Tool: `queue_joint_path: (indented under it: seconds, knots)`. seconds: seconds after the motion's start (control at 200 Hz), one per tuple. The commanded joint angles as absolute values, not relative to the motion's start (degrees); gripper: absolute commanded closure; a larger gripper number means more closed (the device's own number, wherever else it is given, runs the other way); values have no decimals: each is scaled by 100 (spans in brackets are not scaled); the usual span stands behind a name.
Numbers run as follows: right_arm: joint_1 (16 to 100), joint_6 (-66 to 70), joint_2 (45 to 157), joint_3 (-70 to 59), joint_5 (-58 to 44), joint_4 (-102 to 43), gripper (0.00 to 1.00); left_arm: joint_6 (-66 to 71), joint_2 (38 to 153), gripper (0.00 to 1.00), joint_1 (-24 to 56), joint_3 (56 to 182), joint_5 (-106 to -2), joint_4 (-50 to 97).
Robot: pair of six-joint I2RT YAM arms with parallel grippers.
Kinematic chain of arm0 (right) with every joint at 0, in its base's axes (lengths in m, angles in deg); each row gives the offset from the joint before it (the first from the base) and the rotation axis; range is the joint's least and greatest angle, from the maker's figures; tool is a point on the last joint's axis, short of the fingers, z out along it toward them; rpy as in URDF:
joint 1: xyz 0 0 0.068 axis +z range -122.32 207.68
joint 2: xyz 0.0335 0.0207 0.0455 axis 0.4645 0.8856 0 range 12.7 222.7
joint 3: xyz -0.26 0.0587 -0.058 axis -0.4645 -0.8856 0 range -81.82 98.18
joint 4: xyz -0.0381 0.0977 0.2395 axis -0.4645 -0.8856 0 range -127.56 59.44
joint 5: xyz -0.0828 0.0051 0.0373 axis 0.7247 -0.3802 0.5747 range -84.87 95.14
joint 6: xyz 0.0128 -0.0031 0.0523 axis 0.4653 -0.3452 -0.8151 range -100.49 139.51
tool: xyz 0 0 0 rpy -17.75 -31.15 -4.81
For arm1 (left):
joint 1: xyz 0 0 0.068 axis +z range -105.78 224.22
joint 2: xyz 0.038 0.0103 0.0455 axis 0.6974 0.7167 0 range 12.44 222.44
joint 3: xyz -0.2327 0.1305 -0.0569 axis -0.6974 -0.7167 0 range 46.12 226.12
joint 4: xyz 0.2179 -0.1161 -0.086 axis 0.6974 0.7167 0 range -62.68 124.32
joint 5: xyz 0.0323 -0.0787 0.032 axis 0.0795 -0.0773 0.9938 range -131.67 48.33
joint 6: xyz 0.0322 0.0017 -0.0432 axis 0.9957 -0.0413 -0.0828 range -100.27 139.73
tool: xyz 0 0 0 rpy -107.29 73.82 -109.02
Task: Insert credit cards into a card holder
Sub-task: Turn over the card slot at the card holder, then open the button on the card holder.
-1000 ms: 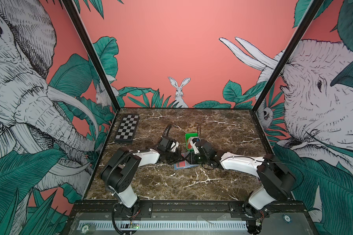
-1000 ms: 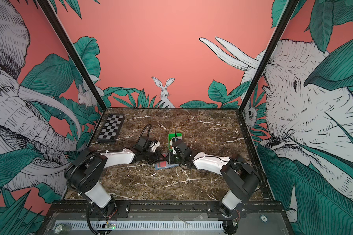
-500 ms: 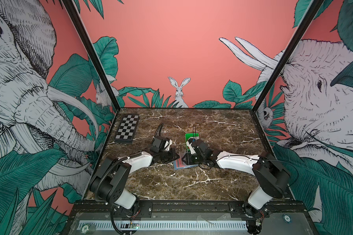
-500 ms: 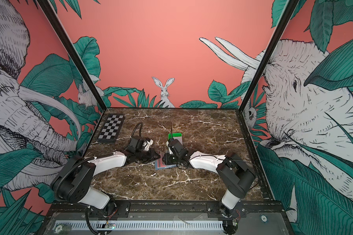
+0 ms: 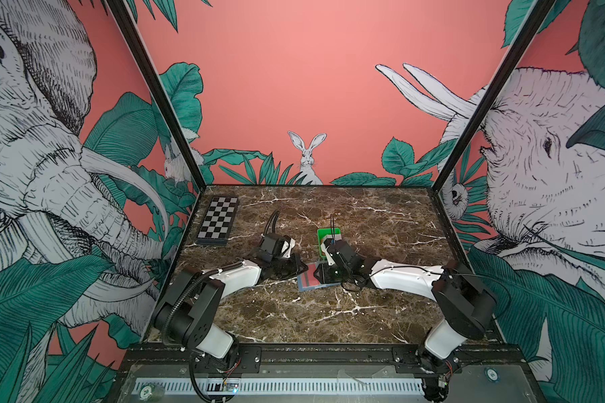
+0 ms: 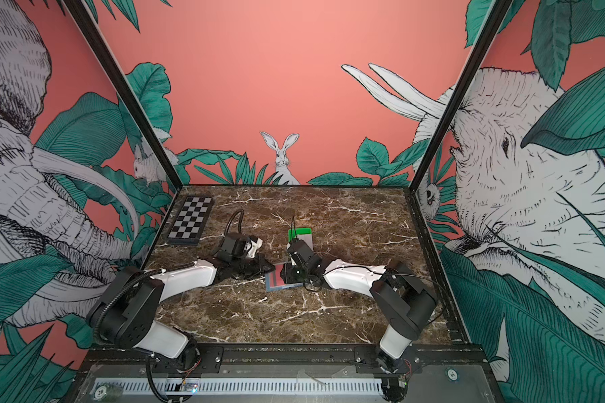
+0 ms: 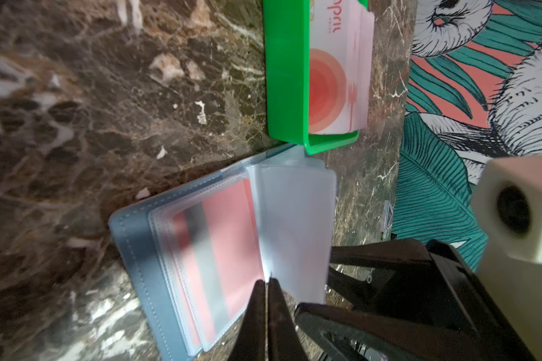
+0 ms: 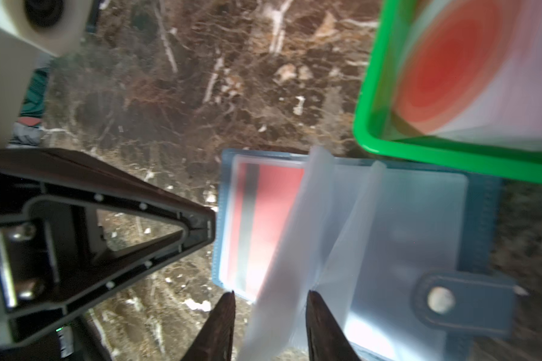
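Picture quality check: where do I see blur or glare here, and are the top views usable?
Right wrist view: blur smears the clear sleeves and green tray; white glare on one sleeve. Left wrist view: sharper, a small glare spot by the shut left end effector. Both top views: evenly lit, sharp, but the card holder is small and partly hidden.

In both top views the right arm (image 5: 343,261) covers much of the card holder (image 5: 305,281) and the near end of the green tray (image 5: 328,230). Right wrist view: the raised clear sleeves (image 8: 294,237) are blurred; tray and the card (image 8: 470,72) in it run off the frame. Left wrist view: card lettering only partly readable.
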State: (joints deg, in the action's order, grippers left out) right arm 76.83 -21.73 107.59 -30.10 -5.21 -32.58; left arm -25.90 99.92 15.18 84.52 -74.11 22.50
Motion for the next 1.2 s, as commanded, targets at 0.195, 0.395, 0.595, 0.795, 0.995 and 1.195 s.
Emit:
queue_joint_path:
  seconds: [0.195,0.395,0.595,0.795,0.995,1.195]
  knots:
    - [7716,-1921,10489,-3059,431,-4052,62,-2506,10260,91,1288,8600,-7429,2087]
    - [7649,-1821,9945,-3118,1186,-4646,61,-2451,10347,91,1153,8668,-7328,2101]
    - [7472,-1697,9682,-3172,1193,-4788,61,-2411,10401,89,1083,8739,-7329,2075]
    - [7343,-1542,9718,-3072,871,-4742,61,-2409,10555,88,995,8906,-7360,1973]
    - [7089,-1526,10083,-2946,517,-4695,61,-2424,10884,88,819,9246,-7324,1926]
    - [7015,-1523,10393,-2988,100,-4428,60,-2480,11196,88,727,9481,-7337,1831]
